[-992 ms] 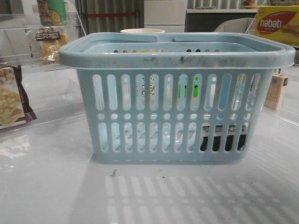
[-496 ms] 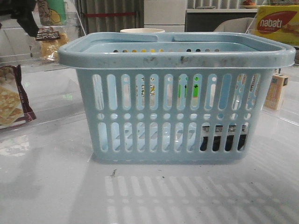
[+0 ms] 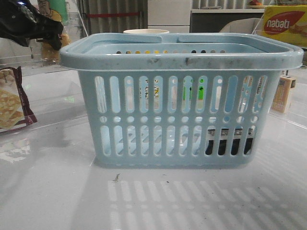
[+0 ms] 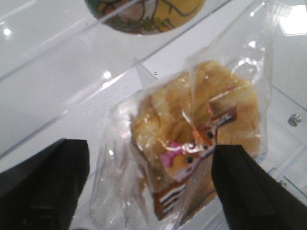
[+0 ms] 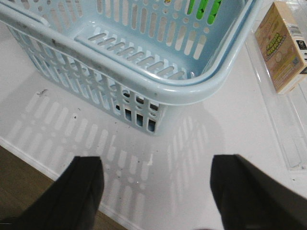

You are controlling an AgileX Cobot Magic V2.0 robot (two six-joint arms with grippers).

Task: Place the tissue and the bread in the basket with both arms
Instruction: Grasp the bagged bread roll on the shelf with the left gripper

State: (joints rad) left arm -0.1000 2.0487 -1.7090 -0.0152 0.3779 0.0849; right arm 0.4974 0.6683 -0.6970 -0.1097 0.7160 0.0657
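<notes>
The left arm has swung into the far left corner of the front view within the last second: a second ago that corner was bare, then a dark edge showed, and now the black left gripper [image 3: 33, 26] covers the spot where the bread in its clear wrapper stood. From the left wrist view the left gripper [image 4: 151, 184] has its jaws spread wide, one on each side of the golden-brown bread in crinkled clear plastic with a dark printed label [image 4: 196, 153], not yet closed on it. My reading is that the bread pick is about to begin, so that half of the task remains undone.

The large pale blue plastic basket with vertical slots, round holes and a thick scuffed rim [image 3: 182, 57] sits unmoved in the middle of the glossy white tabletop [image 3: 57, 191]. Through its lower right slots a small flat black pack with a white strip [image 3: 229, 143] shows, likely the tissue already lying on the basket floor at the right end.

The right gripper [image 5: 156, 191] hangs above the tabletop just near of the basket's corner, jaws wide apart and empty.

The wrapper looks thin, slippery and loose around a soft loaf. The basket is rigid moulded plastic. A maroon-edged cracker packet [image 3: 12, 103] lies at the left, a yellow carton [image 3: 283, 93] to the right.
</notes>
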